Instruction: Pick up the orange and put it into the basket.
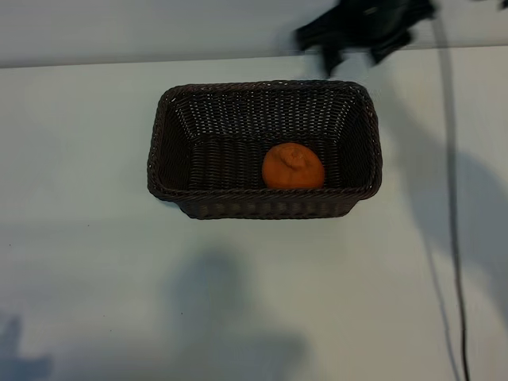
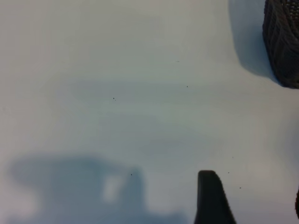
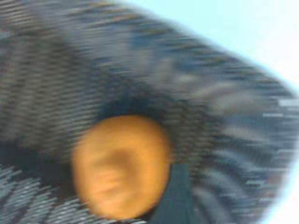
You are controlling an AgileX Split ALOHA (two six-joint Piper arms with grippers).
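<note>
The orange (image 1: 293,167) lies on the floor of the dark brown woven basket (image 1: 163,143), right of the middle and close to the near wall, stem dimple up. My right gripper (image 1: 355,59) hangs blurred above the basket's far right rim, open and empty, well clear of the fruit. In the right wrist view the orange (image 3: 122,165) fills the lower middle against the basket weave (image 3: 224,93), with one dark finger (image 3: 176,198) beside it. My left gripper (image 2: 254,198) is open over bare table, holding nothing, and a corner of the basket (image 2: 282,42) shows far off.
The basket stands in the middle of a white table (image 1: 79,278). A black cable (image 1: 454,206) runs down the right side. Arm shadows fall across the table's near part.
</note>
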